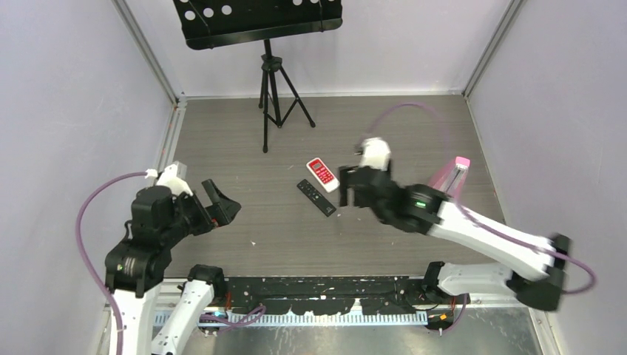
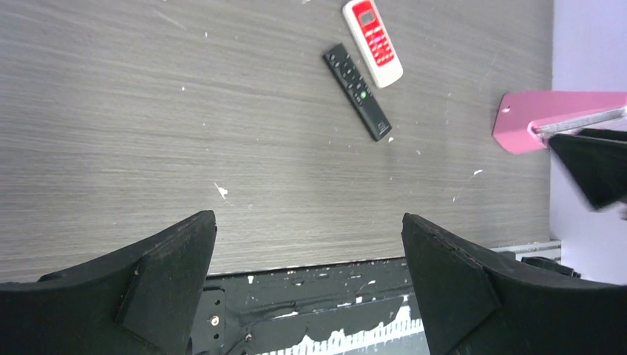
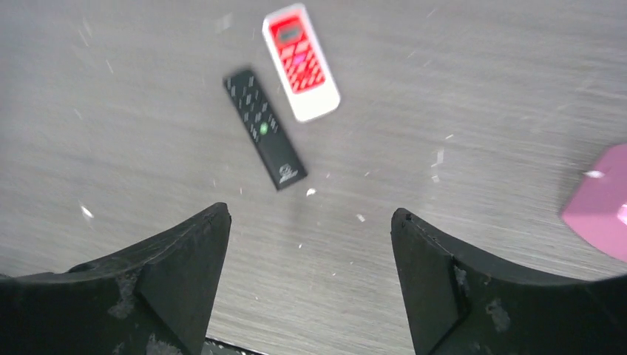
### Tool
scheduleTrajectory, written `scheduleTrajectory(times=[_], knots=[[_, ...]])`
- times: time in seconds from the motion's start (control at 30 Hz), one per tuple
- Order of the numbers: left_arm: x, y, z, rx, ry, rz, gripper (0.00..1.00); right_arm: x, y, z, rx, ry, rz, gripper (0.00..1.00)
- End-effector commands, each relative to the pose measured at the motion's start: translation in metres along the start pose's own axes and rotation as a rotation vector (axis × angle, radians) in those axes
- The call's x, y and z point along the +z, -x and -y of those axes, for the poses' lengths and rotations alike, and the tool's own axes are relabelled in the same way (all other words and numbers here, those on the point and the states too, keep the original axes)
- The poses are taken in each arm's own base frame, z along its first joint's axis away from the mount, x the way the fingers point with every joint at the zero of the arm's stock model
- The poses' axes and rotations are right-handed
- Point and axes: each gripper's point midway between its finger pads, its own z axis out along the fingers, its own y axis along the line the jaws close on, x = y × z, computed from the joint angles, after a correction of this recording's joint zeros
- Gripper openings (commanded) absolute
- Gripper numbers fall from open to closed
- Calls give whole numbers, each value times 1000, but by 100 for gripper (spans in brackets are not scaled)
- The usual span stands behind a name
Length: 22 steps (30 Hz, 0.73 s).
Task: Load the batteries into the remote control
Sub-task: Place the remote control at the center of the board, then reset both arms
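black remote (image 1: 316,197) lies just beside white-and-red remote (image 1: 322,174) on the grey table (image 1: 414,133); their print is too small to read; left gripper (image 2: 307,229) and right gripper (image 3: 310,222) both spread wide, holding nothing

Two remotes lie flat and face-up on the grey wood-grain tabletop (image 3: 480,89), approx. mid-table. The black remote (image 3: 265,129) is slim and long w/ rows of small buttons, one green button near its middle and a pale logo at the end nearer my right wrist cam. The white remote (image 3: 301,61) (shorter, wider) has a red front panel w/ a small grey display at its far end. They sit just beside each other, narrow gap between, not quite parallel.
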Motion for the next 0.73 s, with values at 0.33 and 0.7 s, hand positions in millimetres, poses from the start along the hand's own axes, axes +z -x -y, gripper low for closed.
scheduleTrajectory(times=[0.33, 0.7], knots=[[-86, 32, 9, 95, -11, 272, 100, -223, 90, 222, 376, -228, 599, 87], [-105, 35, 11, 104, -24, 327, 100, -251, 85, 258, 464, -249, 686, 87]])
